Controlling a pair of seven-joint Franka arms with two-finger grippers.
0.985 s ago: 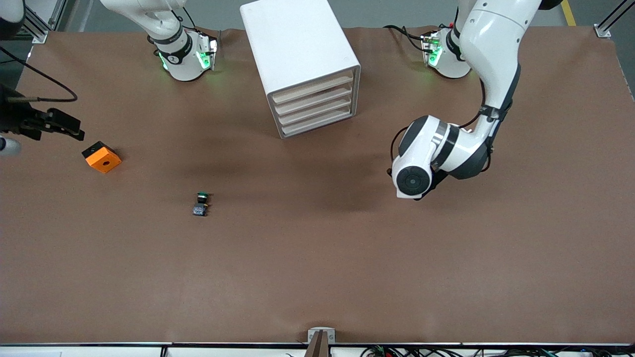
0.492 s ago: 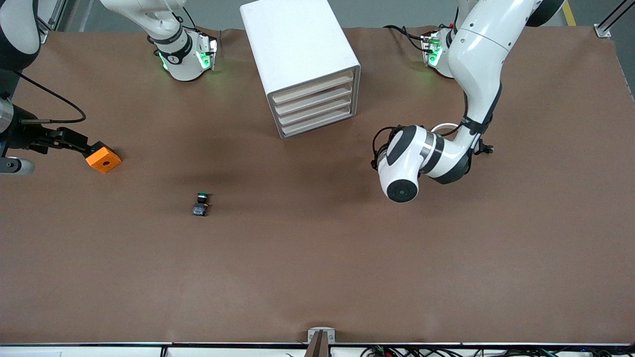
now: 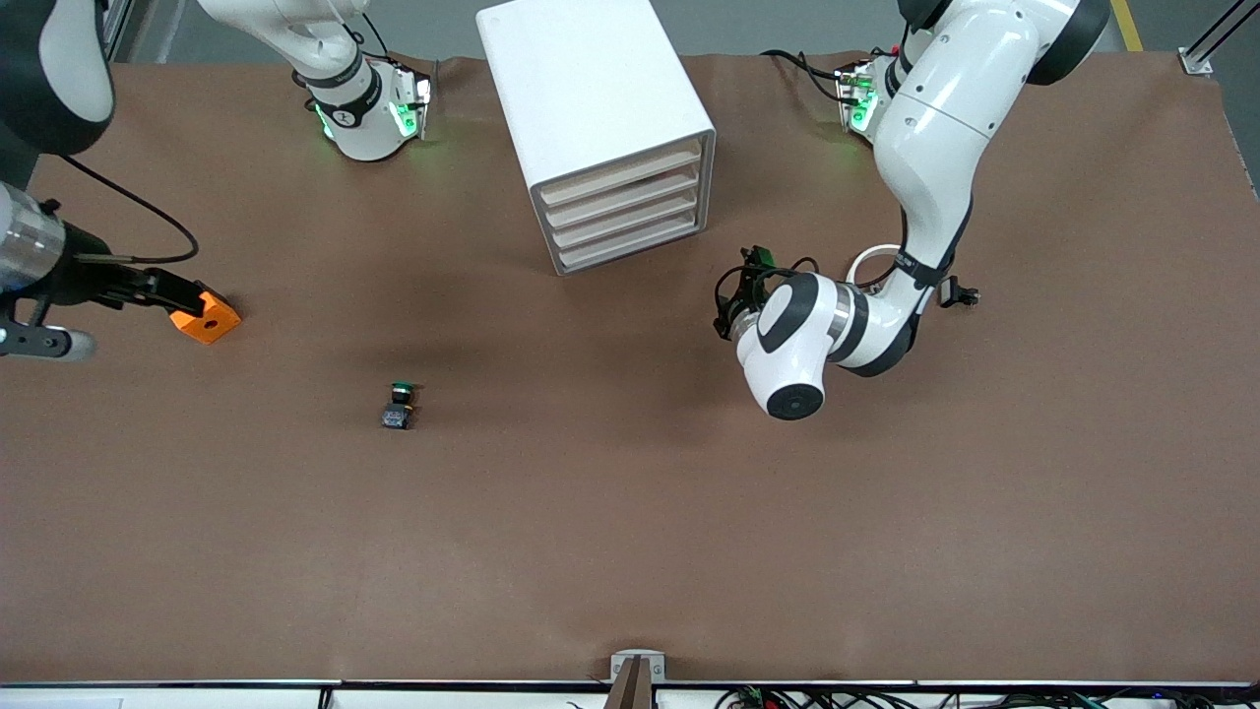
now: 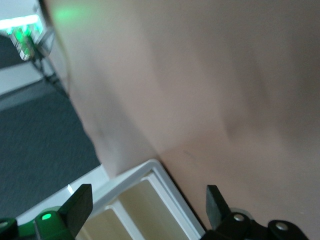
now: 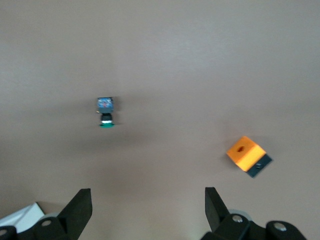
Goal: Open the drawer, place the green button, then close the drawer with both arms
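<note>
1. Front view checked for progress: nothing done yet. All four drawers of cabinet (image 3: 600, 128) shut, including drawer (image 3: 630, 244), the lowest.
2. Button (image 3: 398, 406) lying on counter (image 3: 630, 551), at about 7 o'clock from cabinet and nearer to front camera; apart from orange block (image 3: 209, 317), which sits toward right arm's end at roughly 10 o'clock from button.
3. Left to do, by judgement: open drawer, pick up button, drop in, shut drawer.
4. Left claw (image 4: 145, 207): spread wide, holding nothing, touching nothing; hanging in front of cabinet, with white frame and pale drawer front in left wrist view.
5. Right claw (image 5: 145, 207): spread wide, empty; up over counter just beside orange block, button and block both visible in right wrist view.
</note>
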